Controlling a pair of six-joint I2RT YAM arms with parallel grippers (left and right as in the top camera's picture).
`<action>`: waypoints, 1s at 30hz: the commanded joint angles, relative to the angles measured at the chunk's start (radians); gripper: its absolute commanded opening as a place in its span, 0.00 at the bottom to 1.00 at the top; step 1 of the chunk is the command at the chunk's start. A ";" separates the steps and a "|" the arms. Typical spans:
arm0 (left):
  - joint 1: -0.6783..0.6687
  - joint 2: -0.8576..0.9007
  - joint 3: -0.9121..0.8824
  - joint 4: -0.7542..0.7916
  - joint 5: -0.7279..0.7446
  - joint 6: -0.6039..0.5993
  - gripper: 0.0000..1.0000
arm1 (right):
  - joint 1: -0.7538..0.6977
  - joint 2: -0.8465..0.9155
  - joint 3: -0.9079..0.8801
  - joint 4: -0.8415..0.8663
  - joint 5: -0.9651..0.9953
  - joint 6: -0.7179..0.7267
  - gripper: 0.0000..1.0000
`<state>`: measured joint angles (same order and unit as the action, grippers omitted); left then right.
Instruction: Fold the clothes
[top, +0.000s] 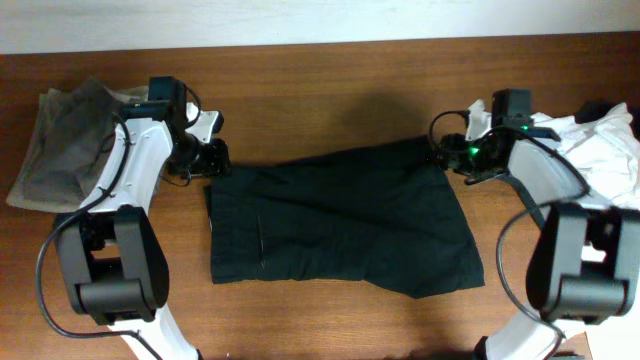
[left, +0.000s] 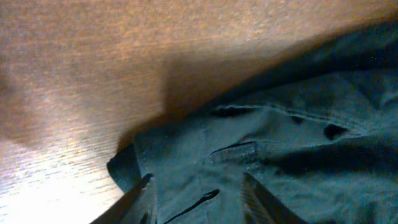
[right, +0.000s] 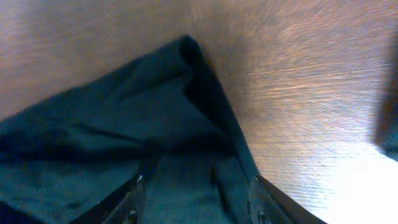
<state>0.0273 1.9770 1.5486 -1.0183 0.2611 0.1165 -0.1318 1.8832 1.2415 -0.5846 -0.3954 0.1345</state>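
**Item:** dark garment (top: 340, 215), lay flat at centre of the table (top: 330, 70).
**Left claw** (top: 212, 158): fingers spread, stood over the garment's upper-left corner.
**Right claw** (top: 447, 152): likewise spread, over the upper-right corner (neither pinched cloth yet).
**Also present:** grey clothes (top: 60, 140) at upper left of frame, white clothes (top: 605, 145) at upper right.
**Step, as judged:** taking hold of both top corners.
**Next move:** would call for closing on both corners, lifting evenly, and shifting them briefly before letting go.

The wooden table (top: 330, 80) bears a dark garment (top: 340, 220), grey garment (top: 60, 145), white clothes (top: 612, 148).
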 joint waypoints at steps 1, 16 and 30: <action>0.006 0.009 0.003 -0.012 -0.060 0.013 0.49 | 0.016 0.073 0.003 0.062 -0.100 0.012 0.57; 0.005 0.009 -0.140 0.063 -0.020 0.013 0.00 | 0.040 -0.003 0.118 0.107 -0.030 0.148 0.04; 0.130 -0.062 -0.080 -0.228 -0.171 -0.001 0.07 | 0.023 0.042 0.117 0.225 0.033 0.159 0.41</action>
<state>0.1436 1.9388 1.4548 -1.2133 0.2008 0.1238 -0.0875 1.9141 1.3468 -0.3439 -0.4267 0.2958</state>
